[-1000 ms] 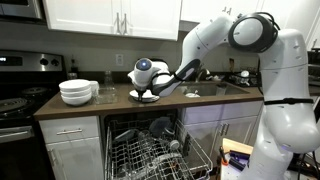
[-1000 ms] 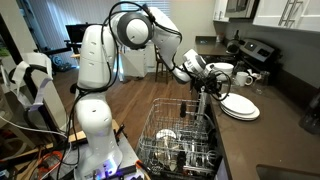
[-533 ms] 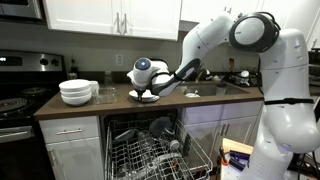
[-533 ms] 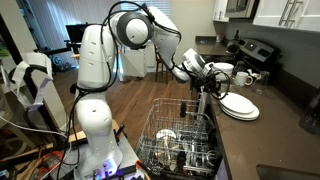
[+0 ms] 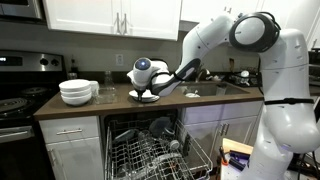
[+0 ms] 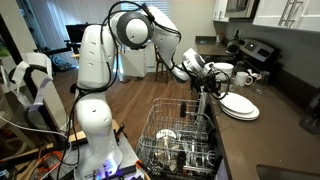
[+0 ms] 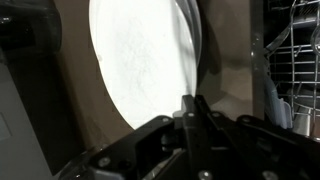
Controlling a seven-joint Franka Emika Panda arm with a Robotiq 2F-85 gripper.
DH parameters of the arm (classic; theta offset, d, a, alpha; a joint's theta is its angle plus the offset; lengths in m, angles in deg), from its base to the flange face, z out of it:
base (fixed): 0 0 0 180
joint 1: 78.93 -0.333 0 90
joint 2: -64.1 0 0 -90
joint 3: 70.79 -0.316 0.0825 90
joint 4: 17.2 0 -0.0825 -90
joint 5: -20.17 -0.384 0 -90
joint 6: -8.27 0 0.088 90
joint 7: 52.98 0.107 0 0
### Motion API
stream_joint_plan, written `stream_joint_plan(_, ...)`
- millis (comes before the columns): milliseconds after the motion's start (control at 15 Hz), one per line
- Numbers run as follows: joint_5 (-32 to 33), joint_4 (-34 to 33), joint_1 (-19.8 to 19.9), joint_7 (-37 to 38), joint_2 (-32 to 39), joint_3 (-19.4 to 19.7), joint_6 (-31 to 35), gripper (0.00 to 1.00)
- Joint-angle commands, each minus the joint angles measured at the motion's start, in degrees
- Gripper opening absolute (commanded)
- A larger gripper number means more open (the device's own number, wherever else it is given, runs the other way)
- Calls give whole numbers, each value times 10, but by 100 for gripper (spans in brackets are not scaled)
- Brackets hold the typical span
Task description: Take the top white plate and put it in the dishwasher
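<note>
The gripper (image 7: 194, 105) was seen in the wrist view with its jaws brought fully together, the fingertips lying at the rim of the top white plate (image 7: 140, 60). Whether the rim itself was pinched between them could not be told. The top white plate was found flat on its stack on the counter (image 5: 110, 104), and the edges of like plates were visible under it along one side in the wrist view. In both exterior views the arm was stretched out over the counter, with the gripper (image 5: 147, 89) lowered onto the plate stack. In an exterior view the top white plate (image 6: 240, 103) was shown just beyond the gripper (image 6: 209, 86). The dishwasher (image 5: 118, 128) was set under the counter, directly below the plates, with its door dropped. Its wire rack (image 6: 180, 135) was pulled out and already loaded with some dishes. A stack of white bowls (image 5: 78, 92) was placed farther along the counter, well apart from the plates and nearer the stove (image 5: 14, 100).
</note>
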Motion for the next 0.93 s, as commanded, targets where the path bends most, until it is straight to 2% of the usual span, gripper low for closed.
stream_joint_plan(0,-16,10,-6,-21,-16,-3,-11,5)
stream_joint_plan(333,-18,10,-5,-21,-14,-4,-13,6)
stream_joint_plan(400,-19,10,-4,-22,-14,-4,-13,12)
stream_joint_plan(467,-19,9,-4,-22,-13,-4,-12,25)
stream_joint_plan(600,-19,10,-2,-24,-12,-5,-4,34)
stream_joint_plan(733,-20,10,0,-26,-11,-6,-1,40)
stream_joint_plan(867,-21,9,2,-27,-10,-5,3,36)
